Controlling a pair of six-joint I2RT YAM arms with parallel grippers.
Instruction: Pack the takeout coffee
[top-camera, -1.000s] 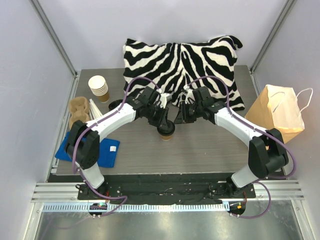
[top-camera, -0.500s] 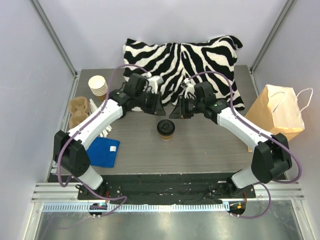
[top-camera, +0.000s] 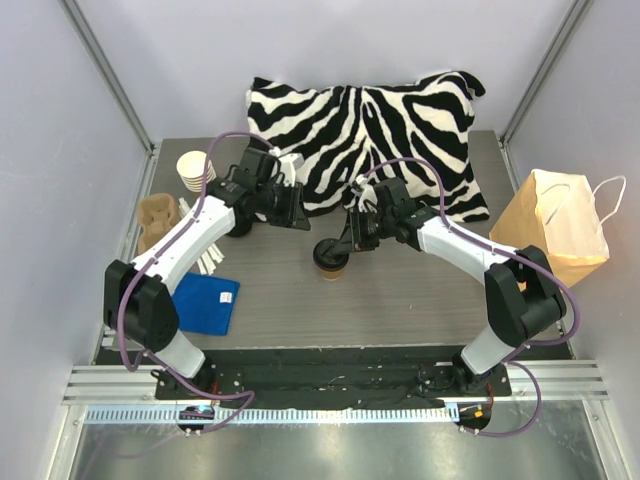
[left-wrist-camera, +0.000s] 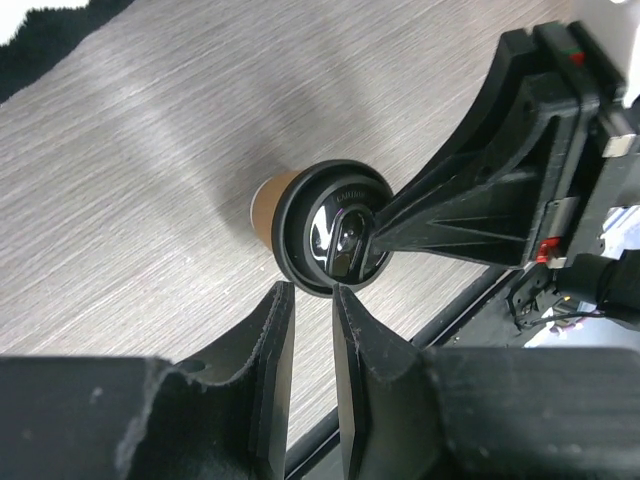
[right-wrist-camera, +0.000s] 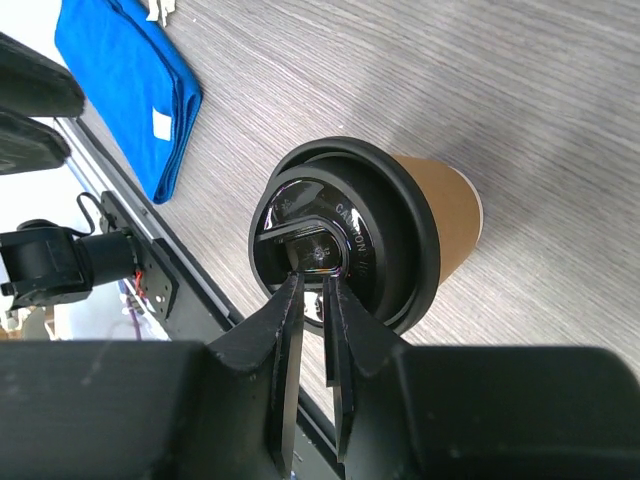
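Under right gripper (right-wrist-camera: 312, 287) stands takeout coffee (right-wrist-camera: 405, 215).

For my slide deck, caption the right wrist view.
Right end effector poised over the black lid of the takeout coffee; blue cloth beyond.

My right end effector (right-wrist-camera: 312, 288) and left end effector (left-wrist-camera: 312, 295) are matt black plastic with a faint grain. The cup (right-wrist-camera: 448, 215) is matt brown paper. Its lid (right-wrist-camera: 400, 215) is smooth black plastic, glossy at the centre. The bench (right-wrist-camera: 450, 80) shows a satin grey wood grain. At twelve o'clock the pillow (top-camera: 370, 120) is plush cloth, at three the bag (top-camera: 555, 225) is dull brown paper, and at eight the towel (top-camera: 205, 305) is soft blue cloth.
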